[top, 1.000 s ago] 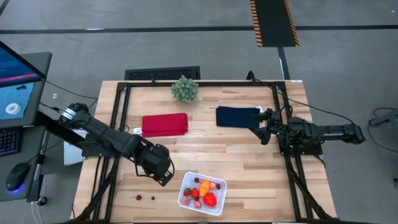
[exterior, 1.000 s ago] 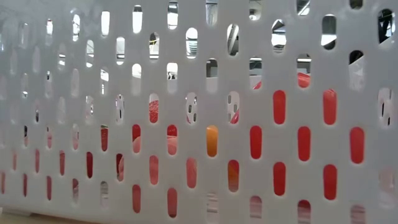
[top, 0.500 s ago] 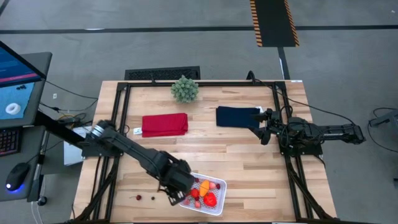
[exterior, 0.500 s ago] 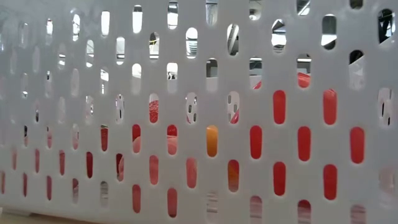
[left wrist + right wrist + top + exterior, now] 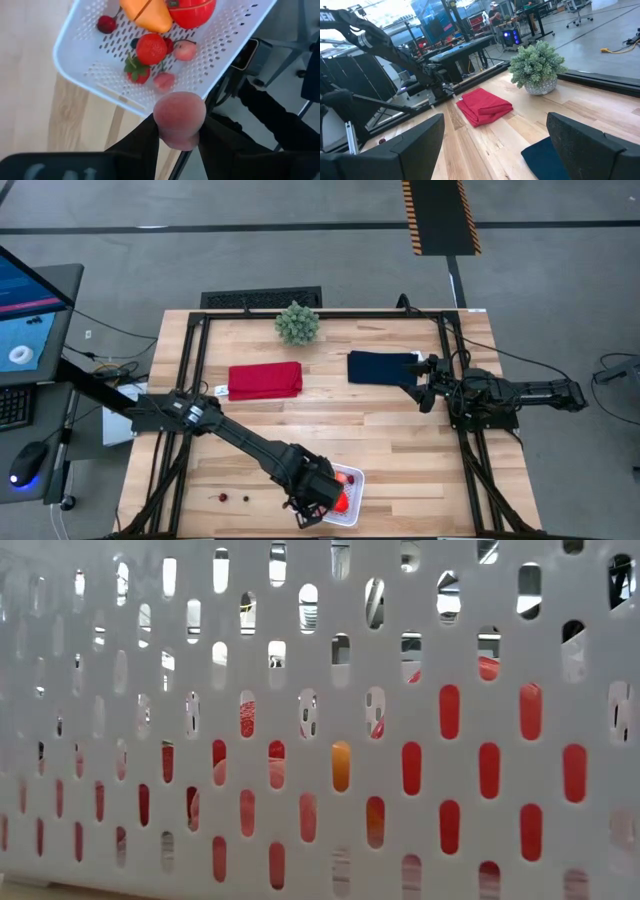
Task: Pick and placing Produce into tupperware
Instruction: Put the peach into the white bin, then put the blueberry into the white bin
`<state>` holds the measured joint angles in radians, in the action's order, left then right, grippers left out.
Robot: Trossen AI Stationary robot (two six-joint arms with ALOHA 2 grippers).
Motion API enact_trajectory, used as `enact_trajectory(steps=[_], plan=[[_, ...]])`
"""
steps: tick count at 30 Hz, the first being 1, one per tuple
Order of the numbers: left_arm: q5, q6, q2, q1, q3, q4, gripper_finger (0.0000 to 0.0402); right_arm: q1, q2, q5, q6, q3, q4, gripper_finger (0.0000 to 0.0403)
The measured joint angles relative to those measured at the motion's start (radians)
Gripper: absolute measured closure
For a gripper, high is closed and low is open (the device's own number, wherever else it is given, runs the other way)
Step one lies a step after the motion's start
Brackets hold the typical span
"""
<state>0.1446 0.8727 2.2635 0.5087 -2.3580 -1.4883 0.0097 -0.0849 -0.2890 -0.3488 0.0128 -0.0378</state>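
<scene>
The white tupperware (image 5: 354, 480) stands near the table's near edge and holds toy produce: an orange piece (image 5: 147, 12), a red pepper (image 5: 192, 9), strawberries (image 5: 151, 48) and small pink pieces. Its slotted wall (image 5: 320, 740) fills the low view. My left gripper (image 5: 315, 502) hangs over the tupperware's left part, shut on a pinkish round piece (image 5: 179, 117). Two dark cherries (image 5: 233, 498) lie on the wood left of the tupperware. My right gripper (image 5: 425, 388) waits open at the table's right side. My left gripper pinches the pinkish round piece by its two opposite sides (image 5: 162, 125) between its two fingers. The fingers come from above, pointing steeply down. The piece is lifted clear and hangs over the tupperware's rim (image 5: 125, 102).
A folded red cloth (image 5: 265, 380) and a folded navy cloth (image 5: 383, 367) lie across the middle of the table. A bushy green plant (image 5: 297, 323) stands at the far edge. Bare wood stretches between the cloths and the tupperware.
My left gripper has travelled toward the table's right and near edges, from bare wood left of the tupperware to a place over it. It has rolled about its own axis on the way. It has stayed shut on the pinkish piece.
</scene>
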Motion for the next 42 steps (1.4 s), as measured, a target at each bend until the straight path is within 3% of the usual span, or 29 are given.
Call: enact_trajectory(steps=[8,16,23,32,38,42], plan=[[-0.003,0.02,0.032,-0.008,0.006,0.048,0.027,0.0,0.0,0.0,0.0,0.0,0.0,0.0029],[0.004,0.025,0.061,-0.036,0.006,0.051,0.017,0.0,0.0,0.0,0.0,0.0,0.0,0.0029],[-0.011,0.095,0.036,-0.055,0.004,-0.081,0.0099,0.0,0.0,0.0,0.0,0.0,0.0,0.0029],[-0.099,0.335,-0.205,-0.086,0.1,-0.077,0.0088,0.0,0.0,0.0,0.0,0.0,0.0,0.0029],[-0.177,0.407,-0.441,-0.095,0.345,-0.082,0.0088,0.0,0.0,0.0,0.0,0.0,0.0,0.0029],[-0.151,0.478,-0.596,-0.088,0.581,-0.084,0.0088,0.0,0.0,0.0,0.0,0.0,0.0,0.0029]])
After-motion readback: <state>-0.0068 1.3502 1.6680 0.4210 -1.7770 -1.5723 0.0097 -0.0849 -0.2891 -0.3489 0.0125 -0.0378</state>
